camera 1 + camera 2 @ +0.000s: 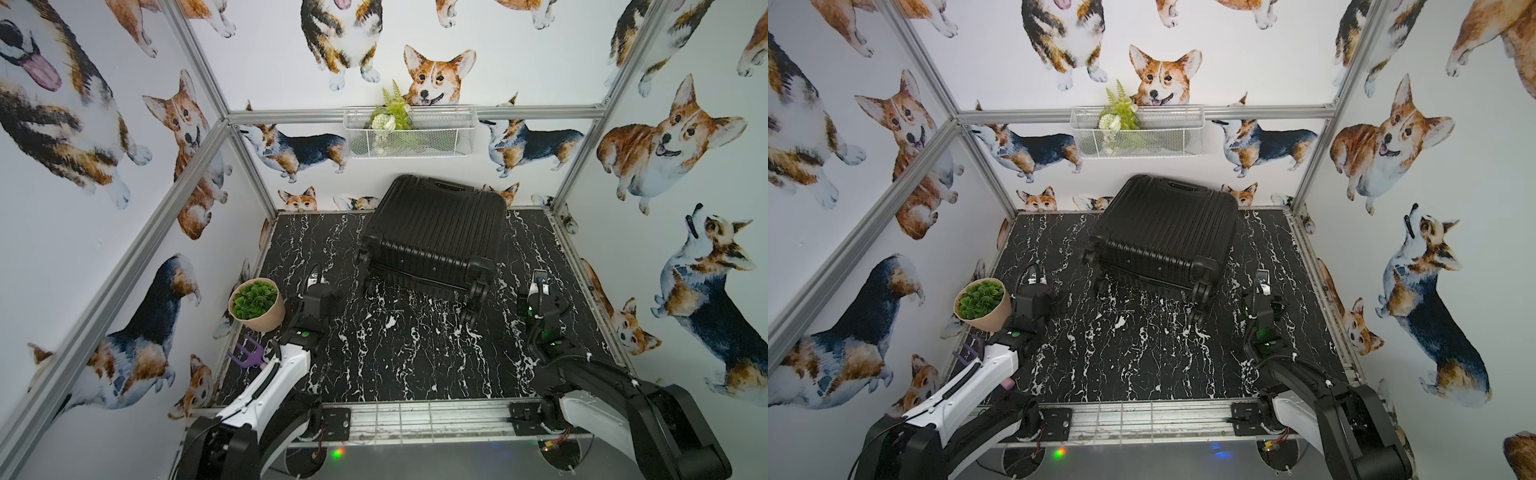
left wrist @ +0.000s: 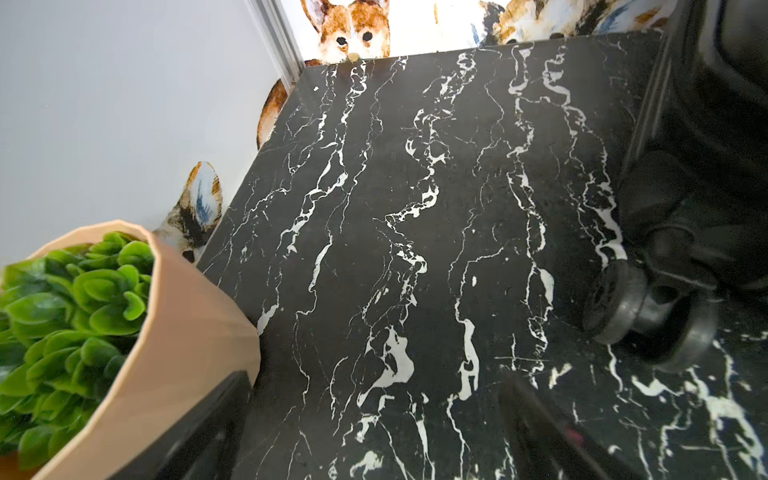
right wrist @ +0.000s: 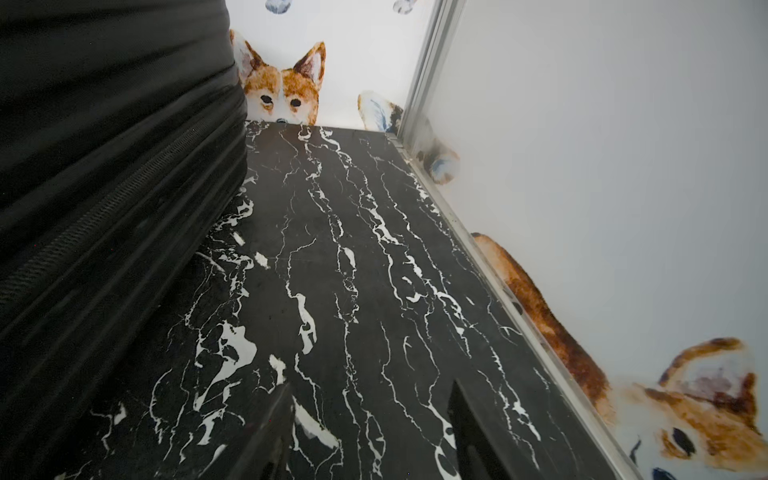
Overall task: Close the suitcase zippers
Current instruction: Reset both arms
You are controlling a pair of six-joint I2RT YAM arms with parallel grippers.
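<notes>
Black suitcase point(image 1: 432, 232), just one, lies between two empty grippers: left gripper point(image 2: 374, 419) spread wide, right gripper point(image 3: 372, 432) parted; zipper point(image 3: 104, 208) seemingly shut.

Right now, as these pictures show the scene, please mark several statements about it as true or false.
1. The suitcase lies on the marble table with its wheels toward the arms. True.
2. The right gripper grips the suitcase. False: it is open and apart from it.
3. The potted succulent stands beside the left gripper. True.
4. The wire basket stands on the table. False: it hangs on the back wall.
</notes>
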